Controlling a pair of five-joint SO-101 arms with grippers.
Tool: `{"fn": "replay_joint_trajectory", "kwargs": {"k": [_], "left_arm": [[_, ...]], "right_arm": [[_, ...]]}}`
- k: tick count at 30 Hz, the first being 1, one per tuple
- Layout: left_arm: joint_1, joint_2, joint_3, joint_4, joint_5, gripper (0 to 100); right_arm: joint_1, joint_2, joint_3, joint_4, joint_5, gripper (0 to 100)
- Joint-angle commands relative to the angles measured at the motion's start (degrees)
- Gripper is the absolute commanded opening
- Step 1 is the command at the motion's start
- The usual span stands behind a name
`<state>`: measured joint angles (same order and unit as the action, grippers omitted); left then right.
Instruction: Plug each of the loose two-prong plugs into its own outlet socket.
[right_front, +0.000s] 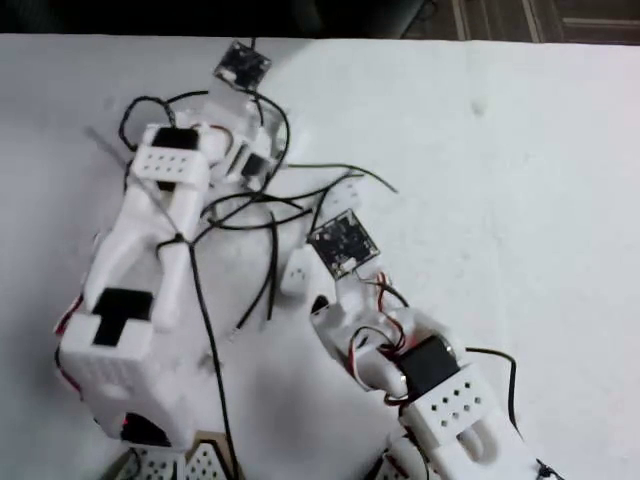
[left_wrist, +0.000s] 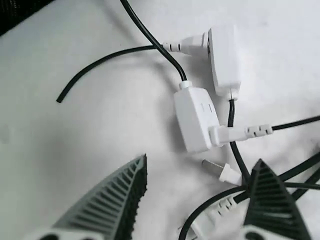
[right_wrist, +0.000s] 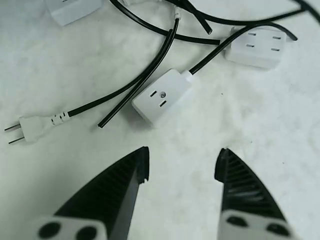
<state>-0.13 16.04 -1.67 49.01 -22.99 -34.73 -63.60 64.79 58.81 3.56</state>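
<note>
Desk: white desk (right_front: 520, 150), with black cords (right_front: 272, 255) tangled between the two arms.
Left fingers (left_wrist: 115, 200): spread wide and empty, hanging over a loose plug (left_wrist: 225, 173) that lies flat, prongs bare, just beside a white socket block (left_wrist: 194, 120).
Socket block: one corded plug (left_wrist: 235, 134) appears already seated in its side.
Right fingers (right_wrist: 115, 192): also wide apart and empty, above bare desk, near a single outlet (right_wrist: 162, 97) whose face is turned up toward them.
Second loose plug (right_wrist: 30, 131): flat on the desk, well apart from that outlet, prongs pointing away from it.
Step in hand: likely the first grasp, since neither loose plug is held.
Doing it well: close on the plug's moulded body, not the cord or prongs, so the prongs stay free and straight. The light outlet will probably slide when pushed, so the other arm should pin it. Match prongs to slots before pressing.
</note>
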Motion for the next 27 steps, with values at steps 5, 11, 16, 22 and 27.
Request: {"fn": "replay_joint_trajectory", "kwargs": {"k": [5,11,16,22,27], "left_arm": [[-2.15,-17.71,0.18,13.71,-1.85,32],[-2.33,-23.34,0.26,28.22,-7.21,32],[-2.77,-23.87,0.26,35.43,-8.97,27],[-4.70,-23.87,0.26,42.64,-11.25,27],[-7.52,-23.96,4.13,42.55,-12.13,27]], "right_arm": [[0.40,-0.92,-0.44,0.04,-0.35,21.8],[0.48,-0.92,-0.44,0.04,-0.35,21.8],[0.48,-0.84,-0.44,0.13,-0.35,21.8],[0.48,-0.48,-0.35,0.13,-0.35,21.8],[0.48,-0.48,-0.35,0.13,-0.35,21.8]]}}
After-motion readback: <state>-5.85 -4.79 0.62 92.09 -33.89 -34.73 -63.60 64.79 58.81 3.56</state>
